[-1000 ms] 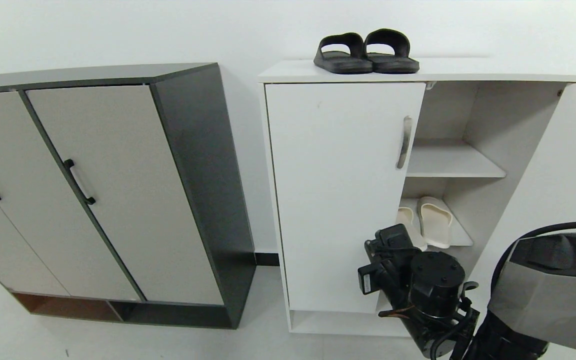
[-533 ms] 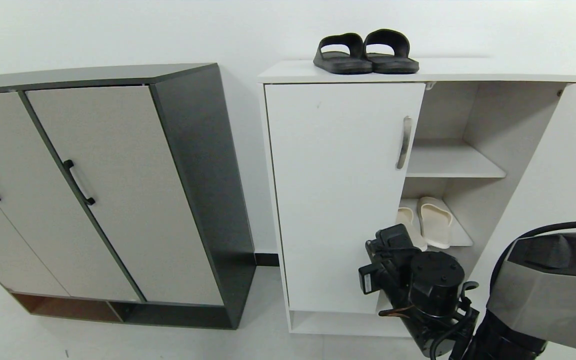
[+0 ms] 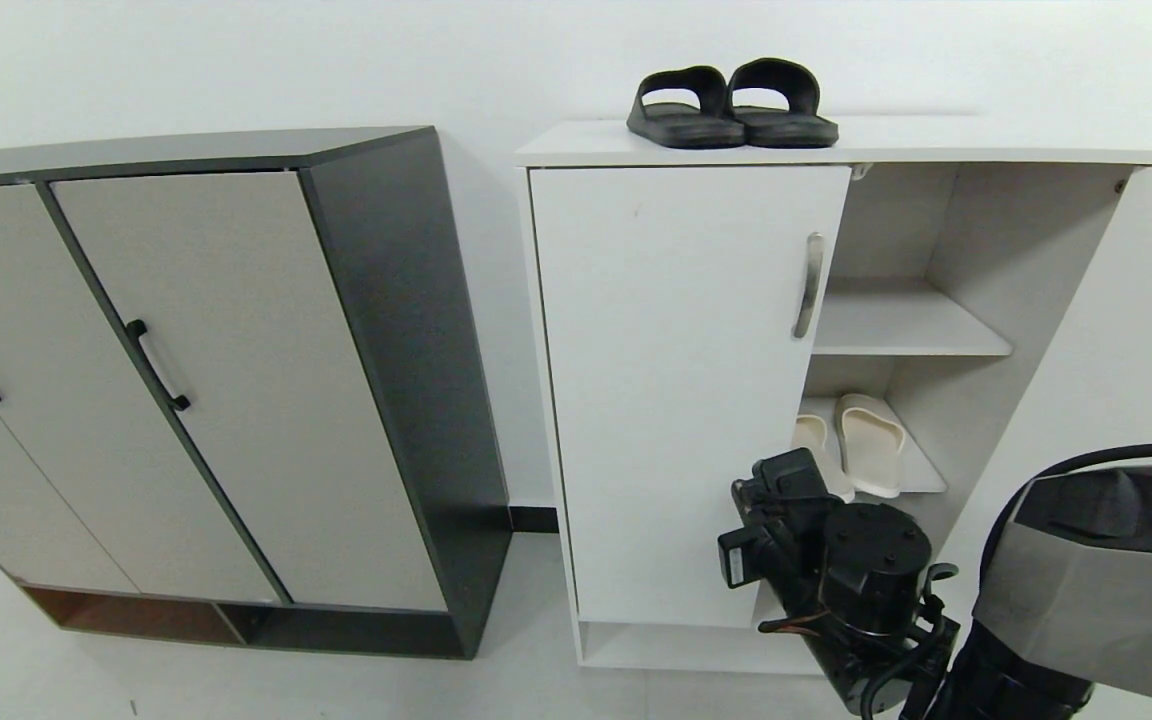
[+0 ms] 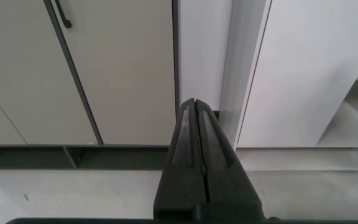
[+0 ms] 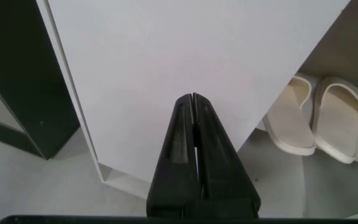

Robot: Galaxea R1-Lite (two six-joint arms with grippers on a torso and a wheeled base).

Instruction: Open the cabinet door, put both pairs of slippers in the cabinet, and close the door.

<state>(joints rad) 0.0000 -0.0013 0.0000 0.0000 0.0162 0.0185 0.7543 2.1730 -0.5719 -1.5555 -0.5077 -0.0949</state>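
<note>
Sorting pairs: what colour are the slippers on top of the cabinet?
Black slippers, clearest in head view.

A white cabinet (image 3: pixel 936 137) stands with its right door (image 3: pixel 1116 330) open and its left door (image 3: pixel 676 400) shut. A pair of black slippers (image 3: pixel 733 105) sits on its top, and a pair of cream slippers (image 3: pixel 861 445) lies on the lower shelf (image 3: pixel 924 472) inside, below the upper shelf (image 3: pixel 896 320). A dark grey cabinet (image 3: pixel 236 380) stands to its left, doors shut

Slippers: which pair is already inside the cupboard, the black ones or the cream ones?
The cream pair. It sits on a shelf inside the open side of the white cabinet, while the black pair rests on the cabinet's top.
</note>
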